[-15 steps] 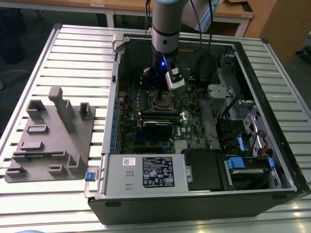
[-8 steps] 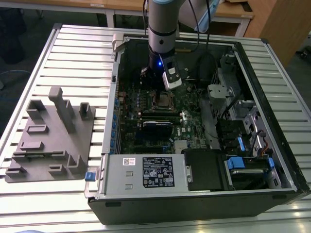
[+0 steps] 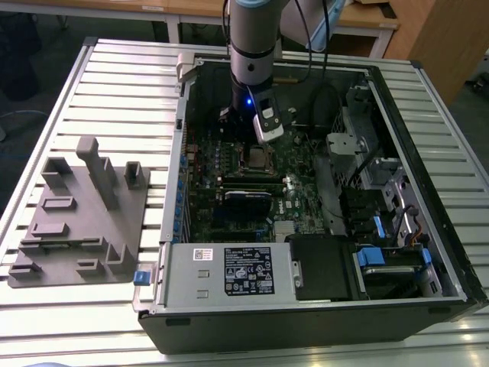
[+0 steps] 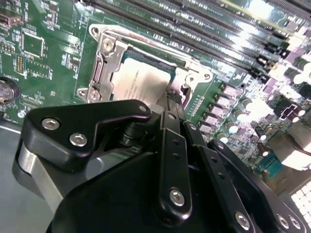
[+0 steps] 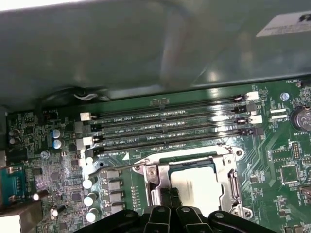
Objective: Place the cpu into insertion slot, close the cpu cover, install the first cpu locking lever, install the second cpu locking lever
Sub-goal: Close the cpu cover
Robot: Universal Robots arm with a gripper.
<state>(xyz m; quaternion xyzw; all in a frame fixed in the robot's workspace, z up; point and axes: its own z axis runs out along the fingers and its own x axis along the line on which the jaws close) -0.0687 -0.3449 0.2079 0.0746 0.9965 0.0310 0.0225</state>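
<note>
The cpu shows its dull silvery top and sits in the insertion slot on the green board. The cpu cover lies flat around it as a silvery frame, also seen in the first wrist view as cpu cover around the cpu. A thin wire lever runs along the socket's side toward the memory slots. My gripper is shut, its tips together at the cover's edge by one corner of the chip. In the exterior view the gripper hangs just above the socket.
Long black memory slots run beside the socket. The case wall rises just beyond them. A power supply, drive cage and cables crowd the case. A grey fixture block lies on the slatted table at the exterior view's left.
</note>
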